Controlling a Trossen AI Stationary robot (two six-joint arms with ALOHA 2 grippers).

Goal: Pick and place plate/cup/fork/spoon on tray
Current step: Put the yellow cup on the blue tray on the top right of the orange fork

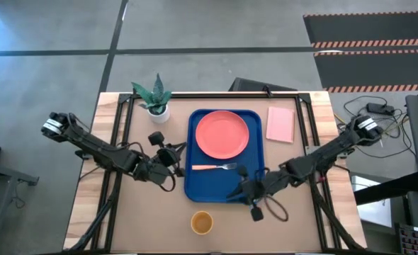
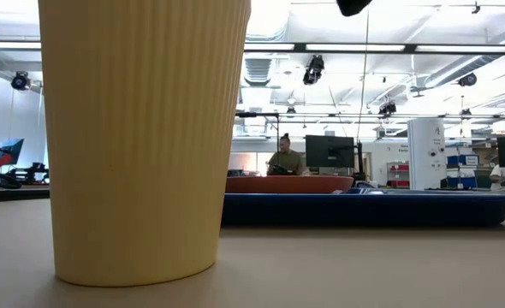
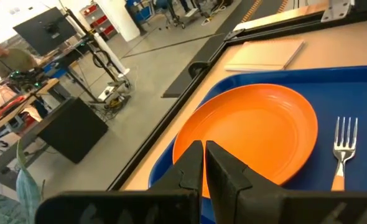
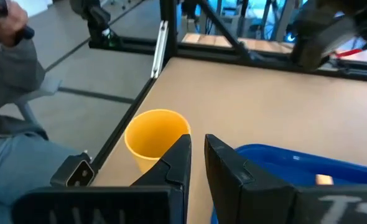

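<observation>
**A:** From overhead, the tray (image 1: 222, 190) sits mid-table with the plate (image 1: 222, 134) on its far half and the fork (image 1: 215, 167) lying crosswise just in front of the plate. So two items look done. The cup (image 1: 202, 222) is off the tray, on bare table near the front edge. Can't find the spoon anywhere. There's also a pink pad (image 1: 280, 124) and a little potted plant (image 1: 154, 100) at the back

**B:** And the arms?

**A:** Left gripper (image 1: 173, 154) hangs at the tray's left rim, right gripper (image 1: 243, 190) over the tray's front right part, aimed toward the cup. My guess is the cup's next and the right arm is lining up for it

**B:** Table-level camera any use?

**A:** Mostly a wall of cup (image 2: 141, 137), it's right by the lens. Behind it you get the tray's rim (image 2: 372, 210) and the plate's edge (image 2: 287, 183), plus a person seated far back in the room

**B:** Left wrist cam?

**A:** Fingers (image 3: 190, 168) nearly closed, just a thin slit between them, nothing in them. Plate and fork (image 3: 343, 148) lie beyond

**B:** Right wrist?

**A:** Same deal, fingers (image 4: 177, 163) close together with a narrow gap, empty. The cup (image 4: 153, 137) stands upright just past them, apart. It'd have to open wider to take that rim, I reckon
</observation>
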